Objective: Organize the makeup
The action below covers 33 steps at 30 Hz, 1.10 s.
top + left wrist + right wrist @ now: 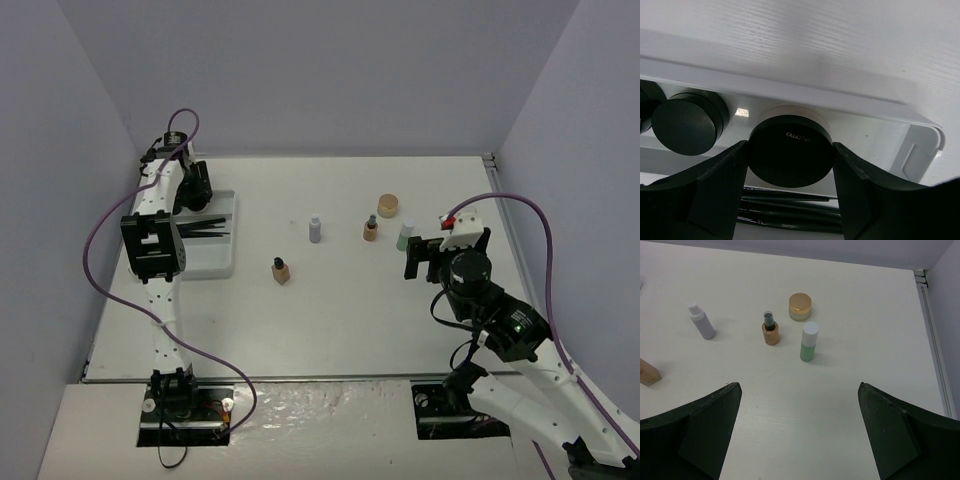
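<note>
My left gripper (190, 186) is over the far end of the white tray (218, 268). In the left wrist view it (789, 161) is shut on a black-lidded round pot (790, 150), held in the tray's end compartment (875, 137) beside another black pot (687, 126). Thin black brushes (790, 212) lie below; they also show in the top view (205, 228). My right gripper (415, 258) is open and empty (798, 387), just short of the green-white bottle (809, 342). Near it stand a tan bottle (770, 333), a gold-lidded jar (800, 306), a grey bottle (702, 323) and a beige bottle (647, 372).
In the top view the bottles stand in a loose group at mid-table: grey (315, 230), tan (370, 229), jar (388, 206), green (405, 236), beige (281, 270). A third black pot (646, 102) shows at the left edge. Walls close in the left, back and right of the table.
</note>
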Available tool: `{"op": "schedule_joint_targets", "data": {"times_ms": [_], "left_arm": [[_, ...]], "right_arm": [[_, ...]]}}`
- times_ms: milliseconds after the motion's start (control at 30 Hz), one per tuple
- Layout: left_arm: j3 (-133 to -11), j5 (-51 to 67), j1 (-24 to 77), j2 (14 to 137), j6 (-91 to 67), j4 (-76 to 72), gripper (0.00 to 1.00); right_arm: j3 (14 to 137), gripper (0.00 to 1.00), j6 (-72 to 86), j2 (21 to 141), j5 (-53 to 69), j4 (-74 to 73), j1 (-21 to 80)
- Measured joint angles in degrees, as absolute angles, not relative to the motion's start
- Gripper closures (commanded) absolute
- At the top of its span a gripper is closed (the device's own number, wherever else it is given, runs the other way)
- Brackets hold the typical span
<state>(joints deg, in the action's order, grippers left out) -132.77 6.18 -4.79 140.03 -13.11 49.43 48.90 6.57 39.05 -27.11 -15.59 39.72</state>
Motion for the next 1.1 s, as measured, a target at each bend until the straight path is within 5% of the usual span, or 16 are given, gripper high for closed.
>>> {"op": "schedule_joint_targets", "data": {"times_ms": [400,700,1100], "left_arm": [[-132.75,2.47,-5.73,140.59,-12.12,49.39,0.82],[-132.36,1.89,-6.77,140.78,-12.12,49.39,0.52],[-130.80,1.95,-6.79,140.79,-12.21,48.93,0.26]], "right_arm": [[48.84,0.00,6.59,40.44,-27.11,-15.59,39.72],[48.84,0.00,6.65,40.67,-26.55,-15.59,39.72],[49.55,0.00,7.05,42.30,-25.75,-15.61,39.72]]}}
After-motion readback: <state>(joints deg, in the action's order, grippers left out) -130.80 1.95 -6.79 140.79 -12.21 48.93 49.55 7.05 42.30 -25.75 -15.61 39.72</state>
